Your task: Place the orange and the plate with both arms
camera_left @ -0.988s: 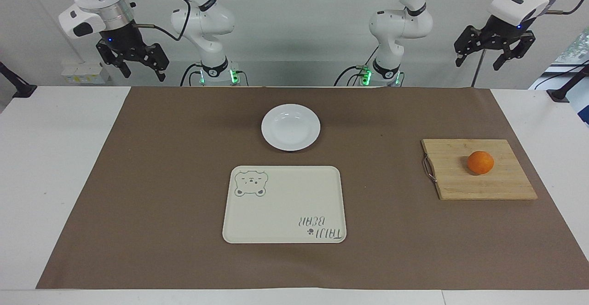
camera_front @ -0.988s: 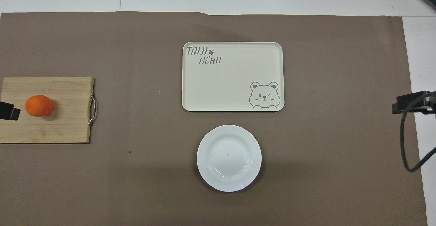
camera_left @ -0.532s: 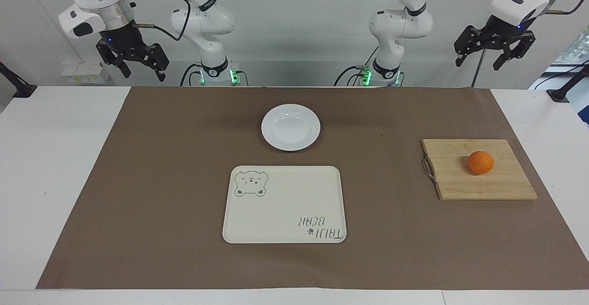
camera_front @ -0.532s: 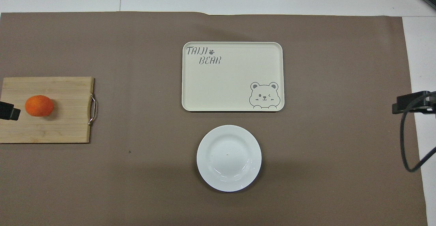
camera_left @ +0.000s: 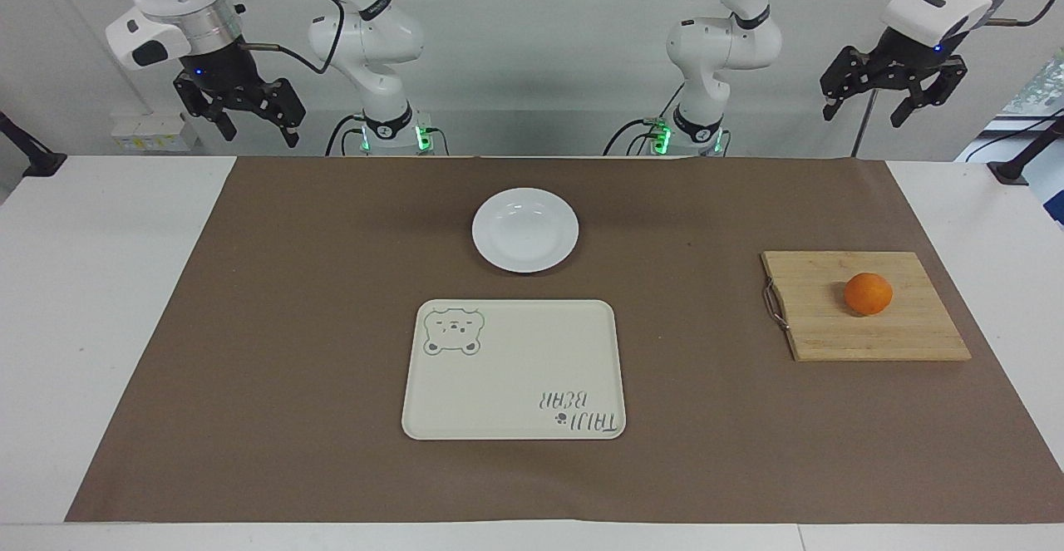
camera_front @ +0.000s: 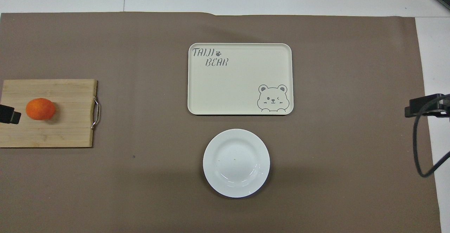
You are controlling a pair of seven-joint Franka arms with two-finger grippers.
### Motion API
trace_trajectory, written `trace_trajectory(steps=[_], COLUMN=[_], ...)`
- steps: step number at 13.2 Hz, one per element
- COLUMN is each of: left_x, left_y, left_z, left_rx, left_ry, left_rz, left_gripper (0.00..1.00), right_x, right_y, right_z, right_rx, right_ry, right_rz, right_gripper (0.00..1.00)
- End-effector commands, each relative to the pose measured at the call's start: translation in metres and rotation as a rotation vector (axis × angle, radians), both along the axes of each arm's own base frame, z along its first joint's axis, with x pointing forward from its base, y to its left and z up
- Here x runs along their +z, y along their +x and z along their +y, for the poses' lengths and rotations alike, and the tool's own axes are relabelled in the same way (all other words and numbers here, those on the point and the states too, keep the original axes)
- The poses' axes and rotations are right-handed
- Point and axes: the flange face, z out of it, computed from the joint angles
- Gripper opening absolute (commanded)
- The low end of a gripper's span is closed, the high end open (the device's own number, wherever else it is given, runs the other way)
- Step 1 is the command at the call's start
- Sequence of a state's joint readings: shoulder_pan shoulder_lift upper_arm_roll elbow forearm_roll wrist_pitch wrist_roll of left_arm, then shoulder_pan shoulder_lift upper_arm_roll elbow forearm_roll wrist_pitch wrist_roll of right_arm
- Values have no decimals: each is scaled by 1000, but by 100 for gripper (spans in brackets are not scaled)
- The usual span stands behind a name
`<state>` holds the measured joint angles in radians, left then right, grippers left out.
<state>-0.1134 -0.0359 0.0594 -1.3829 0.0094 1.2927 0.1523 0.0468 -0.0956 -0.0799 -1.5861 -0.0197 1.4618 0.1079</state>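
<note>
Both arms are waiting high at the robots' end of the worktop: the left claw (camera_left: 894, 99) and the right claw (camera_left: 241, 114) are hanging open and empty. The orange (camera_left: 868, 293) is sitting on a board (camera_left: 889, 335) toward the left arm's end; being round, it is likely to roll off if nudged. The plate (camera_left: 524, 229) is lying flat near the robots; its low glossy rim is probably going to slip from a pinch. The tray (camera_left: 513, 368), just farther out, is offering bare room, and the brown mat (camera_left: 291, 327) around everything is leaving wide approach space.
</note>
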Motion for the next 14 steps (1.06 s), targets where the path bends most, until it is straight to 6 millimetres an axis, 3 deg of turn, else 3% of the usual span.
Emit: trace_trajectory(steps=[1,8,14], left_x=[0,1,-2], left_y=[-8,-7,3], left_z=[1,-2,19], left_rx=[9,4,27], left_ry=[-11,-9,-17], left_rz=[9,-5,-78], left_gripper=[100,100,100], right_x=[1,1,1], right_y=[-1,-1,-1], right_z=[-1,-1,-1], right_rx=[12,12,10], right_ry=[16,16,16], right_rz=[-11,-11,-11], right_gripper=[100,100,100])
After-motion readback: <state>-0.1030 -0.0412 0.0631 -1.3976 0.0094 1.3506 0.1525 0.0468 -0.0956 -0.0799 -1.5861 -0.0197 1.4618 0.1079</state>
